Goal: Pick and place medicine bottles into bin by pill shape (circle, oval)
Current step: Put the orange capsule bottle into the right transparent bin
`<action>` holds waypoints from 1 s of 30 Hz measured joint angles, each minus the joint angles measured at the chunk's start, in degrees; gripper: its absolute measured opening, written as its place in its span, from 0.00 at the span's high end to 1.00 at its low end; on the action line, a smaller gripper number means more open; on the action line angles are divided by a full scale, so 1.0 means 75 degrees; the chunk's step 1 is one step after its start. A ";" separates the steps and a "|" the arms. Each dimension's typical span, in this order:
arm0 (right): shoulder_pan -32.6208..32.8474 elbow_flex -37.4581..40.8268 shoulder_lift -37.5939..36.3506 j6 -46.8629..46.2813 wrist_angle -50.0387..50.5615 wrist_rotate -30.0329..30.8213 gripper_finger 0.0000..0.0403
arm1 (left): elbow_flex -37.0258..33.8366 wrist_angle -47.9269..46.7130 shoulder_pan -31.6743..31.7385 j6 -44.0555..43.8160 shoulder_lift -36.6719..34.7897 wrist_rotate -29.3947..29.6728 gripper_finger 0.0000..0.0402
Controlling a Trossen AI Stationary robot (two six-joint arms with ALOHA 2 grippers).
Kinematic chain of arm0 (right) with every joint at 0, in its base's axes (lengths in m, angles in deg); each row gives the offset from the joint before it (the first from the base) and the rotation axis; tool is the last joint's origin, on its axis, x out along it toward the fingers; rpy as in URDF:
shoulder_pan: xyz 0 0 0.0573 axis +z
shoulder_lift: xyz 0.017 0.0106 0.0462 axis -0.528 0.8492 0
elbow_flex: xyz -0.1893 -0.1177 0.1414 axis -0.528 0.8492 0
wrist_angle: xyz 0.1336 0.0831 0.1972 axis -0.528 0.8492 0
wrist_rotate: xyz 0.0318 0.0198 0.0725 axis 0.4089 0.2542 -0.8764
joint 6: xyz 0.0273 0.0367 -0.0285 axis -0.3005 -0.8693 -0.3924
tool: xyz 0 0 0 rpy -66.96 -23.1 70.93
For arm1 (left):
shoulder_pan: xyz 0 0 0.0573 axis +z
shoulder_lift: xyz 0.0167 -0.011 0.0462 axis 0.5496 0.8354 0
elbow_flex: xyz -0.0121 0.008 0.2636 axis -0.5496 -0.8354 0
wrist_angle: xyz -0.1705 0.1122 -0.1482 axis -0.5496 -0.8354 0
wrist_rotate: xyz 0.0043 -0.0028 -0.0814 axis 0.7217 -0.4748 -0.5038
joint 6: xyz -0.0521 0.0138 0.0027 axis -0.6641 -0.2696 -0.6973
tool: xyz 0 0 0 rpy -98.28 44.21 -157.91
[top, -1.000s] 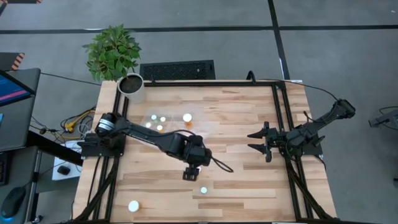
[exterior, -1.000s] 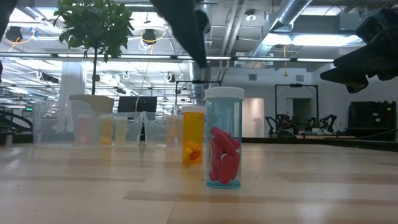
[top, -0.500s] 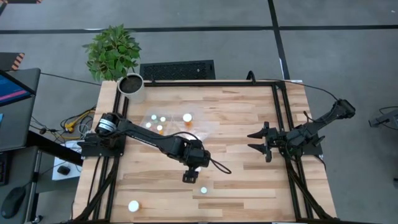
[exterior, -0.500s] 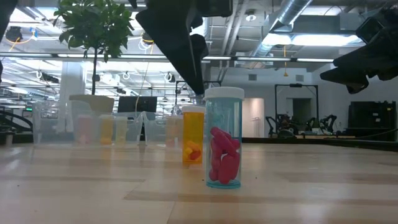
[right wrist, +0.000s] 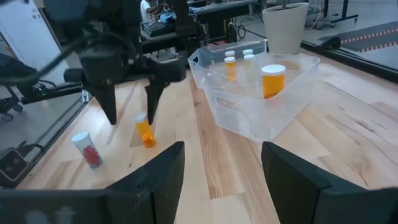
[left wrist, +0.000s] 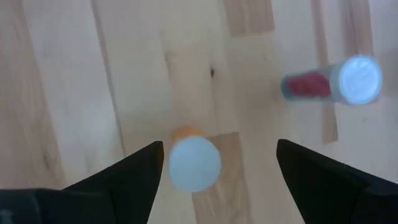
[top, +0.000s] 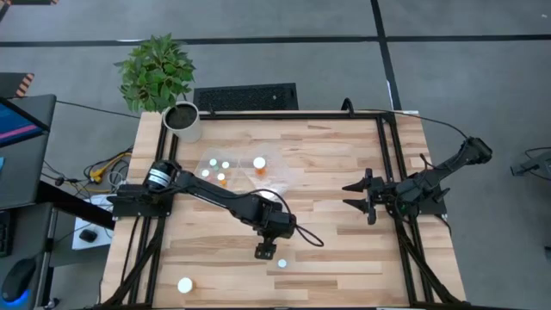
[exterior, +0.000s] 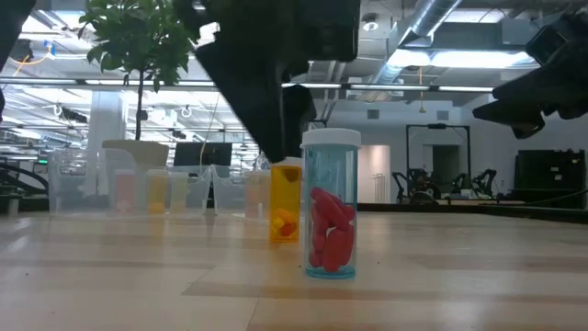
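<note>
Left pincer [top: 265, 251] open, above orange-bodied bottle [left wrist: 194, 163]

The high camera is looking straight down on the whole surface [top: 327, 164]. The low one is sitting at board level, facing the room, close to a red-pill bottle [exterior: 331, 217]. The left wrist camera is peering down close at that same bottle [left wrist: 333, 82], at its two o'clock. The right wrist camera is gazing across toward the clear bins [right wrist: 261, 106].
</note>
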State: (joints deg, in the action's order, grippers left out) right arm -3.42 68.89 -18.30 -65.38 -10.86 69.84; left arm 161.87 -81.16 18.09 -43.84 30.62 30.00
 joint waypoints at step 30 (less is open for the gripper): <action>0.0003 0.0000 0.0019 -0.0015 0.0000 -0.0003 0.44 | 0.0058 -0.0106 0.0139 0.0175 -0.0001 0.0072 0.65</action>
State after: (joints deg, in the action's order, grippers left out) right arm -3.40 68.89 -18.16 -65.49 -10.86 69.81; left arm 162.31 -81.96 19.14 -42.52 30.62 30.54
